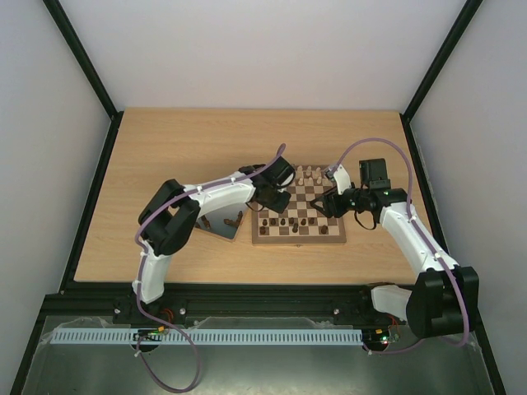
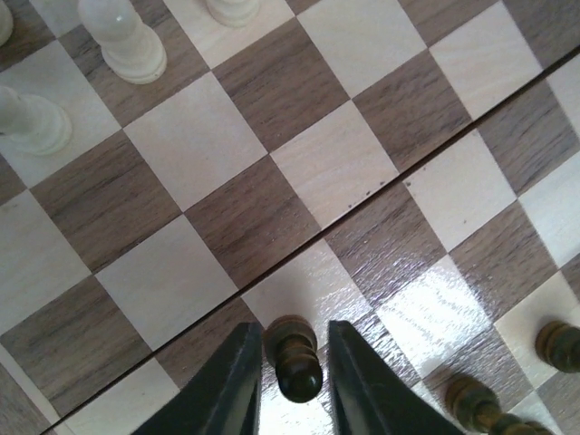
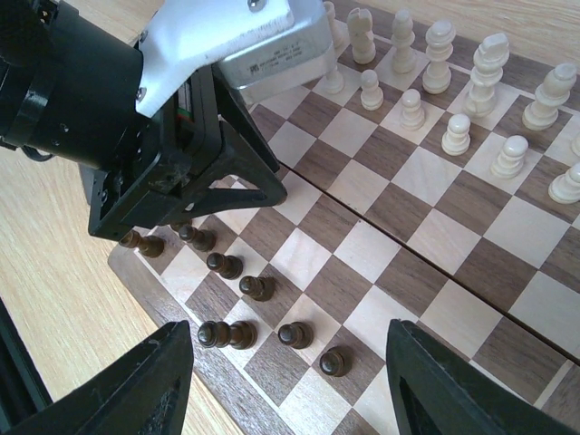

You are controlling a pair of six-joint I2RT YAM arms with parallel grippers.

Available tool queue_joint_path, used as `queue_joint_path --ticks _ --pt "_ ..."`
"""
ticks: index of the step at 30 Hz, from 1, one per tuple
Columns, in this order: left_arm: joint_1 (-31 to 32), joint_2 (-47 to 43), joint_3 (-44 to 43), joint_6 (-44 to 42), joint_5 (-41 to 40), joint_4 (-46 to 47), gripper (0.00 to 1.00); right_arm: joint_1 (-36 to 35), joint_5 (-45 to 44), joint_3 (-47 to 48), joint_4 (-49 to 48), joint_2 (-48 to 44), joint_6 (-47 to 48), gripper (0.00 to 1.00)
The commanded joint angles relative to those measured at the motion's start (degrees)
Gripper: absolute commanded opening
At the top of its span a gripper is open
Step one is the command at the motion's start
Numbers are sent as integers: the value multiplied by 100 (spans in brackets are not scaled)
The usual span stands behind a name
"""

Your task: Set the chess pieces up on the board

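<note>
The board (image 1: pixel 323 233) lies right of centre on the table. Several dark chess pieces (image 1: pixel 284 223) stand along its near rows, and they also show in the right wrist view (image 3: pixel 256 288). My left gripper (image 1: pixel 265 206) is low over the board's left part. Its fingers (image 2: pixel 234 388) straddle a dark pawn (image 2: pixel 299 361) standing on a pale square, with narrow gaps on both sides. My right gripper (image 3: pixel 290 390) hovers wide open and empty above the near dark pieces (image 3: pixel 295 335). It is beside the left gripper (image 3: pixel 258 181).
Cream pieces (image 1: pixel 309 174) stand in the board's far rows (image 3: pixel 453 77); four show in the left wrist view (image 2: pixel 122 41). A shiny metal tray (image 1: pixel 222 220) lies just left of the board, under the left arm. Bare wooden table surrounds the board.
</note>
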State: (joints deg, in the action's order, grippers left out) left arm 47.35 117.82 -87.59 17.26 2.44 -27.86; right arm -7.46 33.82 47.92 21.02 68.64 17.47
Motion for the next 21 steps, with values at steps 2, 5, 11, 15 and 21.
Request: queue_joint_path --ticks 2,5,11,15,21 --pt "27 9 -181 56 -71 -273 27 0 136 -50 50 46 87 60" --pt "15 -177 -182 68 -52 -335 33 4 142 15 97 107 106 60" --pt "-207 -1050 32 41 -62 -525 44 -65 -46 331 266 439 231 58" --pt "-761 -1815 574 62 213 -542 47 -424 -683 741 500 841 379 55" --pt "-1761 -3088 1487 80 404 -247 51 -1325 -1710 1376 709 1648 510 53"
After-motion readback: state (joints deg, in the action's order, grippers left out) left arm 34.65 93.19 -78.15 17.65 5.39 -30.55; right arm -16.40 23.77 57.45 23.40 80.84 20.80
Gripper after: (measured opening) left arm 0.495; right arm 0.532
